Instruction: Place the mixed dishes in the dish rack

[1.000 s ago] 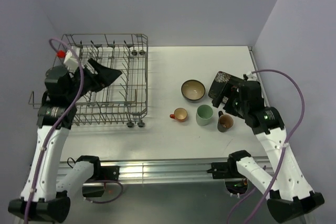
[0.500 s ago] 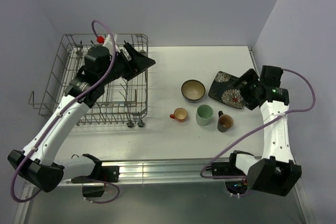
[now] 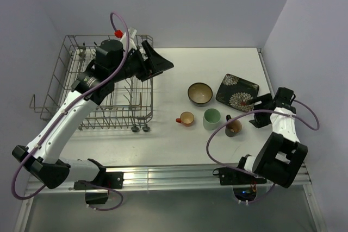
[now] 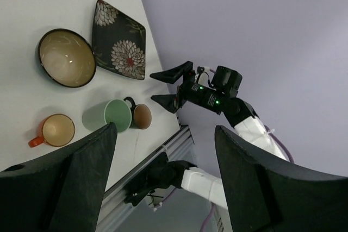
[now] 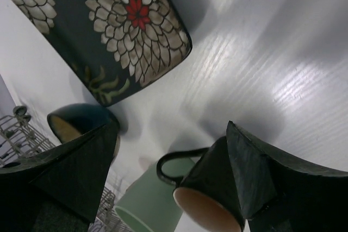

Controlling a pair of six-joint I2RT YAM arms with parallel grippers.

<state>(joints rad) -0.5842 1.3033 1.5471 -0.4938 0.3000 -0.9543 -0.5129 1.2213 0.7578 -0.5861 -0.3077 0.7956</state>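
Observation:
All five dishes stand on the white table, right of the dish rack [image 3: 103, 88]: dark floral plate [image 3: 237, 92], blue bowl [image 3: 200, 93], green mug [image 3: 211, 118], orange-red cup [image 3: 186, 118], brown cup [image 3: 233, 126]. My left gripper [image 3: 159, 61] is open and empty, above the rack's right edge, facing the dishes. Its view shows the bowl [image 4: 66, 58], plate [image 4: 119, 47], mug [image 4: 107, 116] and both cups. My right gripper [image 3: 256, 111] is open and empty, low over the table just right of the brown cup [image 5: 212, 188] and near the plate's corner [image 5: 103, 25].
The rack holds no dishes. The table's right edge and the side wall are close behind my right arm. The metal rail runs along the near edge [image 3: 179, 175]. The mug [image 5: 147, 205] and bowl [image 5: 76, 123] lie beyond the brown cup in the right wrist view.
My left arm swung from over the rack's middle to its right edge. My right arm pulled back right and down from the plate, which now lies flat.

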